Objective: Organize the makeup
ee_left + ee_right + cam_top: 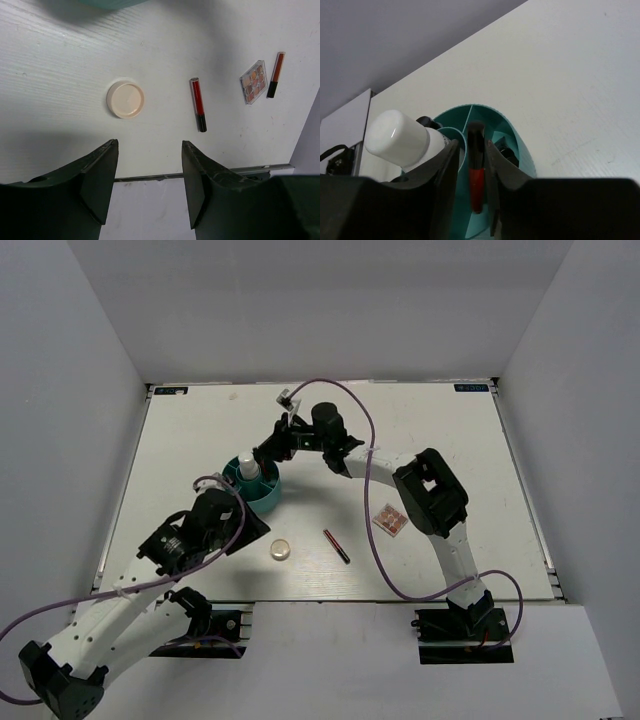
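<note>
Makeup partly sorted, roughly half by my read. Teal tub [268,498] sat toward the left edge of the table [450,440], about midway between the near and far edges. White bottle [397,137] stood in the tub's middle cup. A dark item showed in another compartment, too hidden to name.

Right jaws hung over the tub with a red-black stick [476,185] between them, its red end down inside one wedge compartment. They stood only narrowly apart, and I could not tell whether they pinched the stick or stood just clear of it. I judged this step to be dropping it in.

Left jaws were open and held nothing, over bare table near the near edge.

Left to do, all lying flat on the table toward the near edge:
- Compact [125,100]: round, cream, plain lid up, near the left jaws.
- Loose stick [198,104]: thin, red body with a black end, beside the compact but apart from it.
- Palette [253,81]: square, with a grid of pinkish-brown pans, further toward the right edge.
- Other stick [275,75]: orange-brown with a black end, just beside the palette. It was hidden under the right arm in the top view.

A small pale thing [288,395] lay near the far edge, too small to name; it probably needed sorting too.
</note>
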Tool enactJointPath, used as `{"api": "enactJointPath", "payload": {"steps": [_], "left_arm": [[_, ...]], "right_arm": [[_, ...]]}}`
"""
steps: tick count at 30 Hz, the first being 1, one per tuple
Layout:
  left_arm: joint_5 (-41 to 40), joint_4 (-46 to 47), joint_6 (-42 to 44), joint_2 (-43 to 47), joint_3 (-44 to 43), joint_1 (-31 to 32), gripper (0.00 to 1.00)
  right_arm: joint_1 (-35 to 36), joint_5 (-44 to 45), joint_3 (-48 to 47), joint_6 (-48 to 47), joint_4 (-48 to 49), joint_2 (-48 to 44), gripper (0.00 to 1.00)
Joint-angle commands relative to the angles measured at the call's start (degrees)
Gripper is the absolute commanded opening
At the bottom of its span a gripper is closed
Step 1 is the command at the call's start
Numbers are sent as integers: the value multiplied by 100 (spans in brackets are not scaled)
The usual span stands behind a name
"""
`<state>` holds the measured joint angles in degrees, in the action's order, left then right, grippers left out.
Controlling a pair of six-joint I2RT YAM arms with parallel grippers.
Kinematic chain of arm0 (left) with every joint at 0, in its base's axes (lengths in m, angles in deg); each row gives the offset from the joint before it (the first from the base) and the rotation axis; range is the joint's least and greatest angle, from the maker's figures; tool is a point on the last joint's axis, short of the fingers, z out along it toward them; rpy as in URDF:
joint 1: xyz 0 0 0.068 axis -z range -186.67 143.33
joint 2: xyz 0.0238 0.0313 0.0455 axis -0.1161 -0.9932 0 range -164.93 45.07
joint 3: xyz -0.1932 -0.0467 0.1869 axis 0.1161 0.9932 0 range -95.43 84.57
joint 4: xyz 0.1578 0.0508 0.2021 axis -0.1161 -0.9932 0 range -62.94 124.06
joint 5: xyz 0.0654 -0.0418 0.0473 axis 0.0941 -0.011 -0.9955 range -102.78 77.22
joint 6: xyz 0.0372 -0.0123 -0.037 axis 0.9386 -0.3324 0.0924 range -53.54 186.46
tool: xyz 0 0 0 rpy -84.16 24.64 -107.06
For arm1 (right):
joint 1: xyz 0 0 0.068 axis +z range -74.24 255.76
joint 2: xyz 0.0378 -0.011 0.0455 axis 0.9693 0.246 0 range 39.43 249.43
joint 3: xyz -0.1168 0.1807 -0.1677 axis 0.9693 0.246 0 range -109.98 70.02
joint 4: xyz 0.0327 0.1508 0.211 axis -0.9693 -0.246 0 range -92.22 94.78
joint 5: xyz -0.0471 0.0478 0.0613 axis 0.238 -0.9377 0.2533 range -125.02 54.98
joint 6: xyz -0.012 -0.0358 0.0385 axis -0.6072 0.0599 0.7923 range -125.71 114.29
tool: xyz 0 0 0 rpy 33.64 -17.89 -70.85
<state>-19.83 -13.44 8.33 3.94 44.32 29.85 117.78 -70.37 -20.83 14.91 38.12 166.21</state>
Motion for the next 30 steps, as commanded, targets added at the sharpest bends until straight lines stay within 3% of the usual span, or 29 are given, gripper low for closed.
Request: {"api": "enactJointPath", "payload": {"steps": [1, 8, 16, 19, 22, 23, 27, 30], "left_arm": [[151, 250, 3, -80, -194, -4, 63], [379, 698, 266, -378, -387, -4, 63], [1231, 1577, 803, -2065, -1125, 119, 62], [1408, 1534, 760, -2890, -1520, 259, 62], [1470, 1017, 654, -3854, -2080, 435, 62], [1470, 702, 628, -4103, -2240, 488, 62], [1391, 120, 330, -5158, -3005, 769, 63], [1434, -188, 101, -5783, -3489, 918, 64]], "right_arm": [[-45, -165, 251, -50, 480, -180, 36], [-97, -314, 533, -32, 638, -504, 45], [-677, -306, 858, -451, 385, -1374, 45], [-1010, -8, 964, -1223, -492, -1910, 46], [-1231, 799, 675, -1893, -2178, -2131, 57], [-1275, 1359, 534, -2217, -3166, -2123, 60], [-1722, 1787, -563, -2546, -5436, -1728, 24], [-2126, 1558, -172, -2441, -5612, -1954, 16]]}}
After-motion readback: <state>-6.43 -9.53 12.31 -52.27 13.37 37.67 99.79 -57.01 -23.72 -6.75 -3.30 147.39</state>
